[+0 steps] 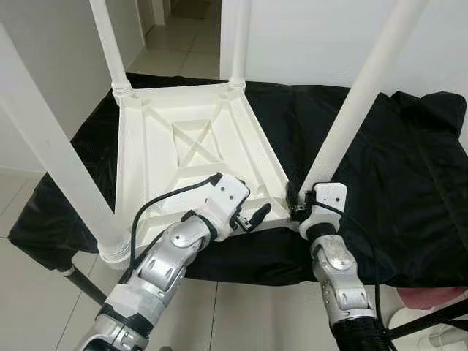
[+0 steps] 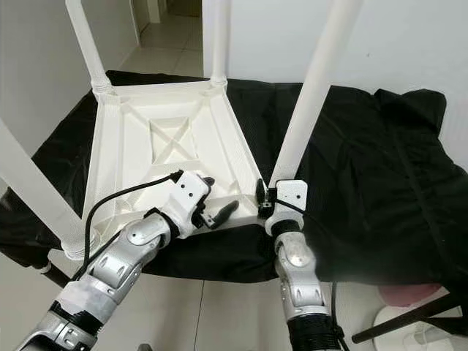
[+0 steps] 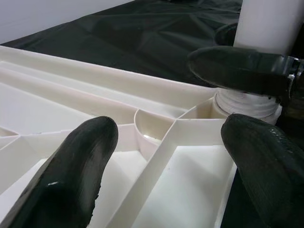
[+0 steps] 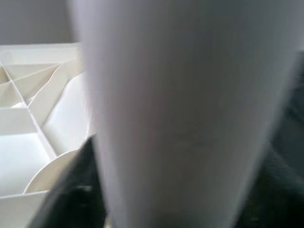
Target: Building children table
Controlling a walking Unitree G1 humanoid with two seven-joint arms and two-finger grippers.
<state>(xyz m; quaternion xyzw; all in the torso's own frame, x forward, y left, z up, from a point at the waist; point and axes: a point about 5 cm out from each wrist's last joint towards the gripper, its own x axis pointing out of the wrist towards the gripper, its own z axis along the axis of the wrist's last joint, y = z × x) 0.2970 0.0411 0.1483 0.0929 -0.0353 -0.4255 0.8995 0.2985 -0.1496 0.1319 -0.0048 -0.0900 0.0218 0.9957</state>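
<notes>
A white plastic children's table (image 1: 183, 139) lies upside down on a black cloth (image 1: 409, 183), its legs pointing up. My right gripper (image 1: 295, 199) is at the front right corner, shut on the base of the front right leg (image 1: 358, 95). That leg (image 4: 180, 114) runs close before the right wrist camera, with one dark finger (image 4: 76, 190) beside it. My left gripper (image 1: 252, 207) hovers open just over the ribbed underside near the same corner. Its two fingers (image 3: 66, 175) straddle a rib, and the leg's collar (image 3: 244, 102) lies just ahead.
Three more legs stand up: front left (image 1: 58, 168), back left (image 1: 110, 44) and back right (image 1: 240, 44). The cloth-covered support ends close to my body, with tiled floor (image 1: 29, 292) below. A black stand leg (image 1: 431, 318) and a pink object (image 1: 439, 298) are at the lower right.
</notes>
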